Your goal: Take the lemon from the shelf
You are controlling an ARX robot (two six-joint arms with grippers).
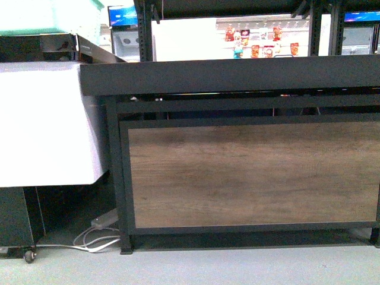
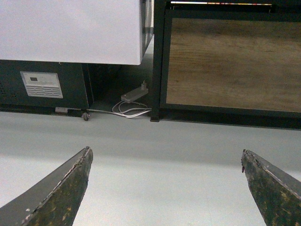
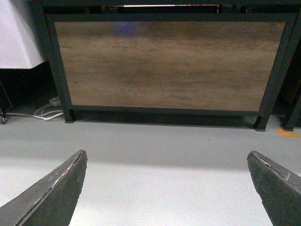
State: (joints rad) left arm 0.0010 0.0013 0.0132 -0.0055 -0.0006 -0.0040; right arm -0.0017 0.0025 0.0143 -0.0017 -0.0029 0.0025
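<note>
Grey floor (image 2: 155, 174) lies beneath both wide-spread jaws facing the shelf (image 3: 169, 61).

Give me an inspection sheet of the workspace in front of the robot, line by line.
Surface: shelf deck top hidden from this low angle; only its black front edge and wood-grain panel show.
Job's things: lemon not seen in any view.
Clutter: nothing seen.
Grippers: left gripper and right gripper, jaws wide apart, empty, over grey floor.
Cables: white cable and power strip on the floor by the shelf's left leg.
Surroundings: white cabinet left of the shelf; hanging packets behind.
</note>
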